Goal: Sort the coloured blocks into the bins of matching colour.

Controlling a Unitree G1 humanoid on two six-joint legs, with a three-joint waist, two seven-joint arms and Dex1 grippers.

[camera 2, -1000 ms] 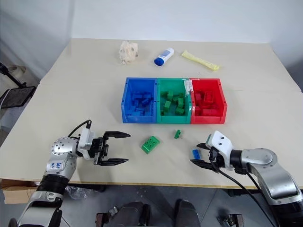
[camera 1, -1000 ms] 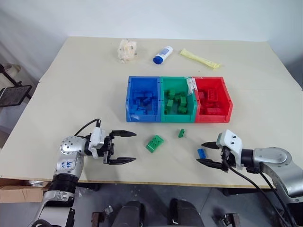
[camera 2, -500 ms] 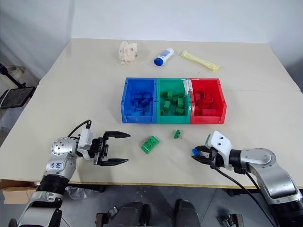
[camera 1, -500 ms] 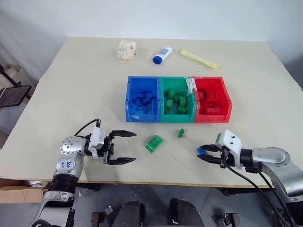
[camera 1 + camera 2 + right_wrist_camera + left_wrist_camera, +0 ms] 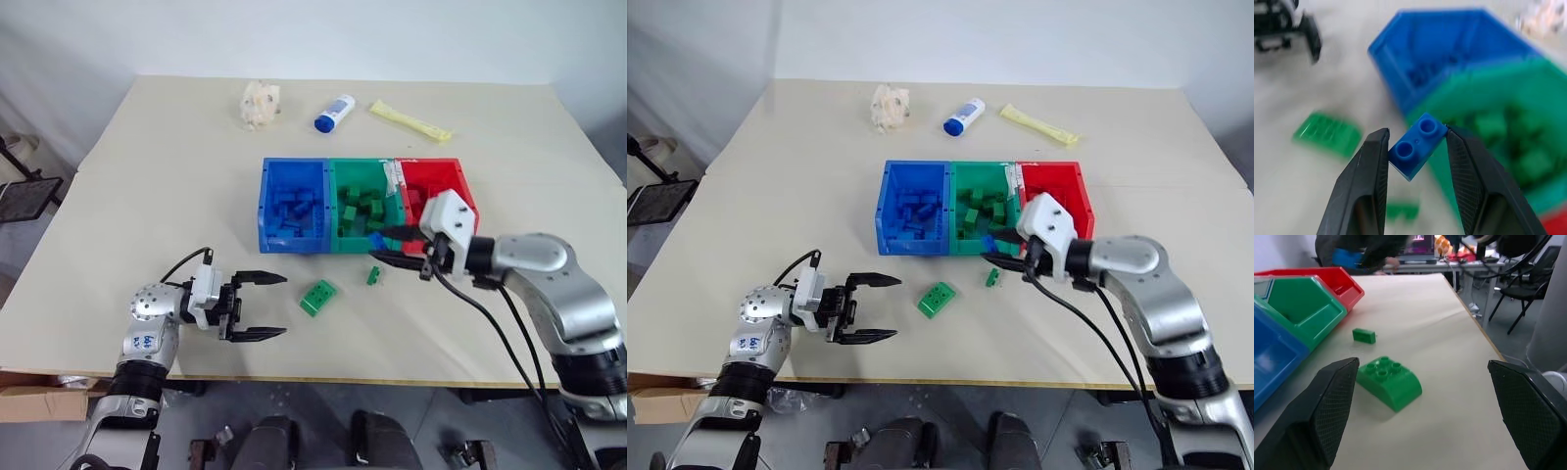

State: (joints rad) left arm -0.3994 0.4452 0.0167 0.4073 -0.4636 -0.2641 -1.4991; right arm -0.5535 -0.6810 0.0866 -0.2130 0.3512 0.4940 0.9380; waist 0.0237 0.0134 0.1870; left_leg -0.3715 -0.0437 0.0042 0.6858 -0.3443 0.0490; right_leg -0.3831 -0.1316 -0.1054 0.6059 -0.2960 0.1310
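The right pincer (image 5: 1415, 147) grips a small blue studded plastic brick (image 5: 1417, 143) above the front wall of the green plastic bin (image 5: 364, 209). The left pincer (image 5: 257, 305) gapes wide over the beige counter (image 5: 147, 186).

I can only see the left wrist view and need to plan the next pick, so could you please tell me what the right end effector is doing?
Observer: The right end effector is shut on a small blue block, two studs showing.
Operator: Thank you. Where is it relative to the bins?
Observer: It is held at the near edge of the green bin, beside the blue bin.
Operator: And what is left on the table?
Observer: Two green blocks: the large one just ahead of your fingertips and a small one near the green bin. The left end effector is open.
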